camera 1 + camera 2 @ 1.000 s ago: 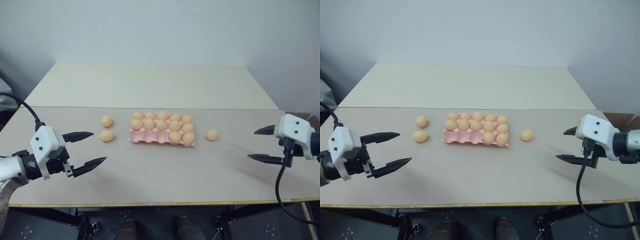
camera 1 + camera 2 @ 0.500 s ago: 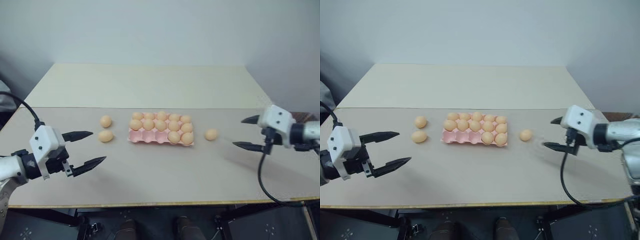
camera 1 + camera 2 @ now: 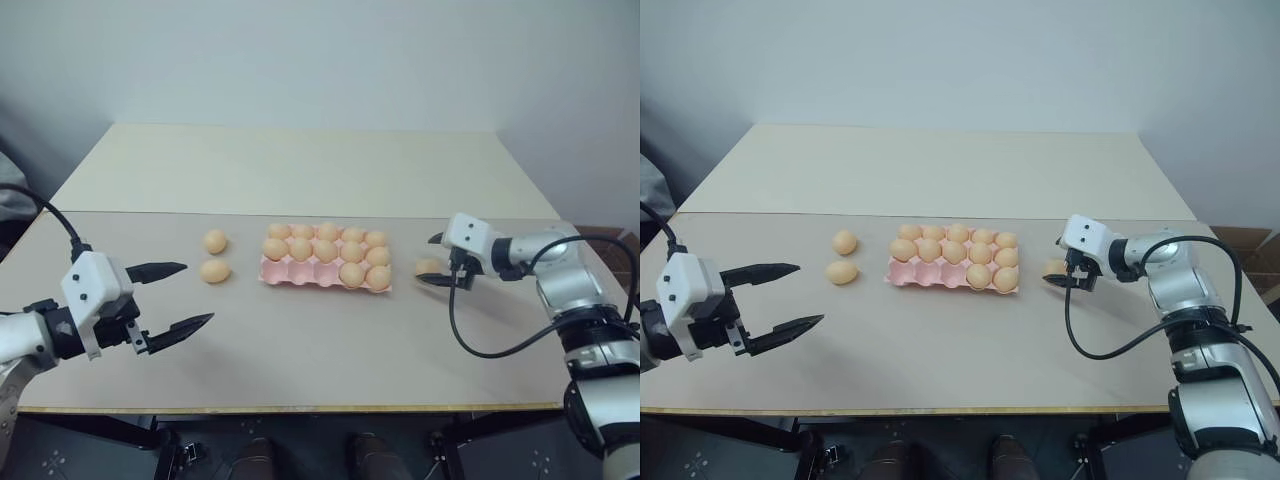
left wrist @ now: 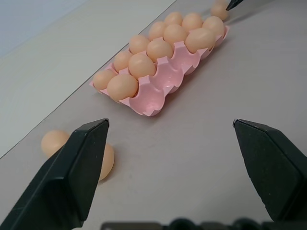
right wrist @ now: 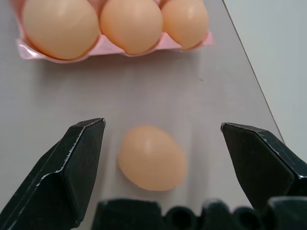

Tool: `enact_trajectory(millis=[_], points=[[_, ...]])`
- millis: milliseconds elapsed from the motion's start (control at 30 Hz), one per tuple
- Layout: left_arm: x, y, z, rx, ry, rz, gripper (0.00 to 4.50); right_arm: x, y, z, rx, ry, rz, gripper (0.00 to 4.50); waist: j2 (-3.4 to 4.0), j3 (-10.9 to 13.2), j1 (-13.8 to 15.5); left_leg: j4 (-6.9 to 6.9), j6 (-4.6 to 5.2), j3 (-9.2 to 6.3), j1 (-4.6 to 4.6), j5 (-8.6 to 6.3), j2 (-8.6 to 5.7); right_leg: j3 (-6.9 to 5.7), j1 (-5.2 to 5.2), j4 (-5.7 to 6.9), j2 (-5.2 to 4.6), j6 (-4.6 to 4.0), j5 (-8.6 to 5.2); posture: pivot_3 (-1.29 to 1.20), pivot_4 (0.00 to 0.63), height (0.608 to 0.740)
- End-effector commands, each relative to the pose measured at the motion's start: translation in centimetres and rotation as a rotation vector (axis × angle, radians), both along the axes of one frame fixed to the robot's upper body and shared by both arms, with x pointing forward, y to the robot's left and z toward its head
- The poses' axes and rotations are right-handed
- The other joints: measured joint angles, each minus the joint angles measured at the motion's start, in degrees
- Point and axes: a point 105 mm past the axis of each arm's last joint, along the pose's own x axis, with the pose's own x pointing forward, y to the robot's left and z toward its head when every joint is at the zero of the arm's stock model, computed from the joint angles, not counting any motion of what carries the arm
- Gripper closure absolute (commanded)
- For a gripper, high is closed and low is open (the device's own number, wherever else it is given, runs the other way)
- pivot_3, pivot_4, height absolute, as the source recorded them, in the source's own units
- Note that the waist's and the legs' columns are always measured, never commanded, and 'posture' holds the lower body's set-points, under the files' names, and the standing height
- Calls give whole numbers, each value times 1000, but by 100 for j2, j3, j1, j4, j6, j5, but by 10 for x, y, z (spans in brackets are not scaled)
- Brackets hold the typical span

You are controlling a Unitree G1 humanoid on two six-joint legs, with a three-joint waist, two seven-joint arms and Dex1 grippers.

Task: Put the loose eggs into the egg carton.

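Observation:
The pink egg carton (image 3: 300, 272) lies mid-table with several eggs in it; some front cups are bare. Two loose eggs (image 3: 215, 241) (image 3: 214, 270) rest just left of it. A third loose egg (image 3: 428, 267) lies to the carton's right, on the table between the spread fingers of my right gripper (image 3: 425, 261), which is open and low; in the right wrist view this egg (image 5: 152, 157) sits apart from both fingers (image 5: 79, 167). My left gripper (image 3: 198, 292) hovers open and empty near the front left, short of the two eggs.
A cream table section (image 3: 300, 170) extends behind the tan one, up to the wall. The right arm's black cable (image 3: 470, 345) loops over the table near the right. The table's front edge (image 3: 300, 407) runs close below both arms.
My right gripper has swung in from the table's right side, forward and down, and now straddles the egg right of the carton. The left gripper has stayed put.

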Motion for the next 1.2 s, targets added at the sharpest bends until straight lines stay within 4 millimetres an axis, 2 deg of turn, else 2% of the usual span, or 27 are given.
enact_trajectory(millis=[33, 167, 267, 333, 500, 533, 733, 833, 933, 1067, 1200], points=[[-2, -2, 8, 23, -31, -4, 0, 8, -3, 0, -16, -13, -20, 20, 0, 0, -7, 0, 0, 0, 0, 0, 0, 0, -1, 0, 1, -1, 1, 0, 150, 740], [-3, -2, 7, 17, -20, -6, 0, 11, -6, -14, -34, 35, -42, 20, 0, 0, -11, 0, 0, -2, -1, 0, 1, 1, 0, 1, 2, 0, 4, 0, 150, 740], [-3, -1, 6, 19, -16, -5, 0, 12, -5, -17, -29, 54, -36, 20, 0, 0, -17, 0, 0, -2, -1, 0, 1, 0, 0, 1, 1, 1, 6, 0, 150, 740], [-2, -1, 5, 20, -15, -2, 0, 14, -5, -17, -30, 46, -42, 386, 1, 0, -23, 0, 0, -2, 0, 0, 1, 1, 0, 1, 3, 2, 6, 0, 150, 740], [-2, -1, 5, 25, -16, 4, 0, 16, -6, -17, -49, 26, -42, 1956, 1, 0, -45, 0, 0, -2, 1, 0, 2, 1, 0, 2, 4, 2, 6, 0, 150, 740], [-2, -1, 5, 24, -16, 6, 0, 16, -7, -16, -52, 21, -47, 2098, 1, 0, -53, 0, 0, -3, 0, 0, 2, 1, 0, 2, 4, 2, 6, 0, 150, 740], [-3, 2, 1, 25, -8, 20, 0, 14, -3, 3, -50, -57, -20, 2098, 1, 0, -109, 0, 0, -3, 0, 0, 2, 1, 0, 4, 3, 3, 7, 0, 150, 740], [-3, 2, 2, 27, -10, 22, 0, 8, 22, 34, 25, -141, 66, 2098, 1, 0, -137, 0, 0, -4, 0, 0, 2, 1, -1, 6, 4, 4, 7, 0, 150, 740], [-3, 3, 1, 29, -10, 22, 0, -3, 52, 51, 58, -195, 160, 2098, 2, 0, -155, 0, 0, -4, 2, 0, 6, 1, -3, 10, 6, 4, 7, 0, 150, 740], [-1, 4, 0, 32, -7, 27, 0, -19, 103, 56, 125, -204, 285, 2098, 3, -1, -149, 0, -1, -6, 5, 0, 17, 0, -3, 15, 19, 3, 7, 0, 150, 740], [0, 5, -1, 44, -10, 38, 0, -22, 147, 49, 192, -176, 312, 2098, 4, -1, -138, 0, -4, -5, 5, 2, 19, 0, -4, 18, 20, -1, 9, 0, 150, 740]])
